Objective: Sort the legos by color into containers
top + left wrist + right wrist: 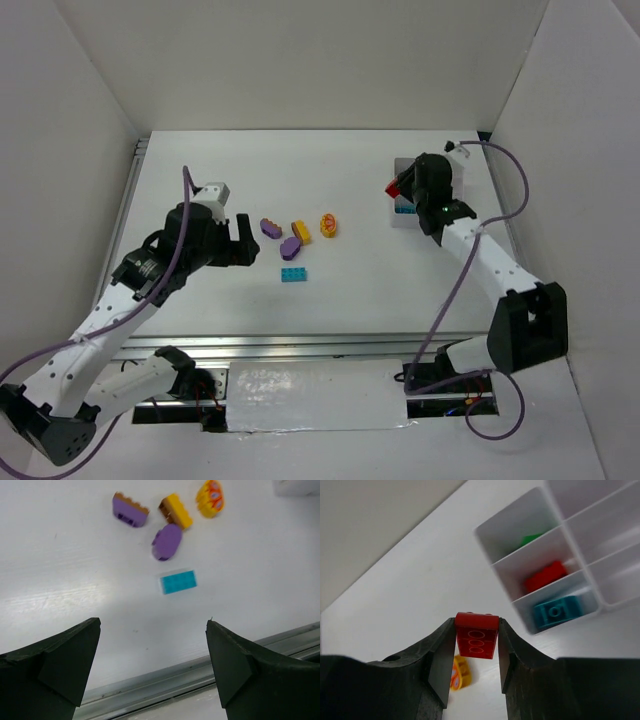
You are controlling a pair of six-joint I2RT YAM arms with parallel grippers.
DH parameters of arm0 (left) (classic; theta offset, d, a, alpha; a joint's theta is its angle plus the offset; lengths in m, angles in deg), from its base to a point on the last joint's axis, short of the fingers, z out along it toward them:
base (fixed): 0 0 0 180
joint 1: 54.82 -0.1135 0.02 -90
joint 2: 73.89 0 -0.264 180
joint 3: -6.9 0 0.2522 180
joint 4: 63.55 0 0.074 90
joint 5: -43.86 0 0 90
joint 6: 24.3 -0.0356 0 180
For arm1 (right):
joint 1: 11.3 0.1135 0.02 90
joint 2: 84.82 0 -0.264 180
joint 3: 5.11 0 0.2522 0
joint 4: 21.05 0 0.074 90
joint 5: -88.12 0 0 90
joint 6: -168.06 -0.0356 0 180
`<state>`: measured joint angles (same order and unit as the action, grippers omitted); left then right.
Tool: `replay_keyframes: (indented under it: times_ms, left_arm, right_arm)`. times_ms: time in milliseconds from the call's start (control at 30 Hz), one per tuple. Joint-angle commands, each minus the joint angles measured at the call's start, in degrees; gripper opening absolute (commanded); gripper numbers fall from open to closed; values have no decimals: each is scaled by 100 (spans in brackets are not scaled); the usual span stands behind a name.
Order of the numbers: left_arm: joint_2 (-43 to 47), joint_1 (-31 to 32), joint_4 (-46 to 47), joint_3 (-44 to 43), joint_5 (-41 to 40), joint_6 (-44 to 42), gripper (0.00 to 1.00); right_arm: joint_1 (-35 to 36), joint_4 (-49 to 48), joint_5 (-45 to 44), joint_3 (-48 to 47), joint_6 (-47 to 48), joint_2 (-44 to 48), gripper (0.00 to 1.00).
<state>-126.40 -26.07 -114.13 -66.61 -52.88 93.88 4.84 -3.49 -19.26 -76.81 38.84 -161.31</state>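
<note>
- The small red studded plastic brick (476,635) sat low in the middle of the right wrist view, pinched on its flat sides by the right fingers (442,652).
- It looked light, hard and smooth, so it could slip.
- The whitish plastic tray (487,535) was at the upper right, with another red brick (545,576) inside.
- The left fingers (70,655) were spread wide and held nothing.

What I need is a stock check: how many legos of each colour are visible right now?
Purple: 2 - purple brick, purple oval
Yellow-orange: 2 - yellow-orange brick, yellow-orange oval
Cyan: 2 - cyan brick loose, cyan lego in tray
Red: 2 - red brick held, red lego in tray
Green: 1 - green lego in tray
Total: 9
</note>
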Motion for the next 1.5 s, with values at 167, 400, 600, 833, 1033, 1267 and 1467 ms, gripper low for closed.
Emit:
replay_keyframes:
  times_ms: [167,400,600,833,1033,1267,1467]
  left_arm:
    - [-294,-45,-150,244,-521,-357,100]
    - [-242,-63,-106,279,-354,-401,100]
    - [-268,-72,-18,323,103,-533,100]
    - [-216,-63,25,350,156,-551,99]
    - [-312,-63,26,341,305,-595,100]
    - [-303,-71,26,367,270,-551,100]
    - [-374,-71,17,350,253,-551,100]
  right_arm:
    - [-568,1509,-1600,-1711,-1604,-1227,0]
    - [-639,2065,-1699,-2188,-2256,-1975,0]
    - [-665,1739,-1548,-2012,-2397,-1984,0]
    - [-735,1809,-1514,-2222,-2353,-2265,8]
    - [-770,1704,-1470,-2170,-2318,-2388,32]
    - [-770,1370,-1268,-1959,-2160,-2318,71]
    - [-779,1238,-1022,-1985,-2002,-2309,75]
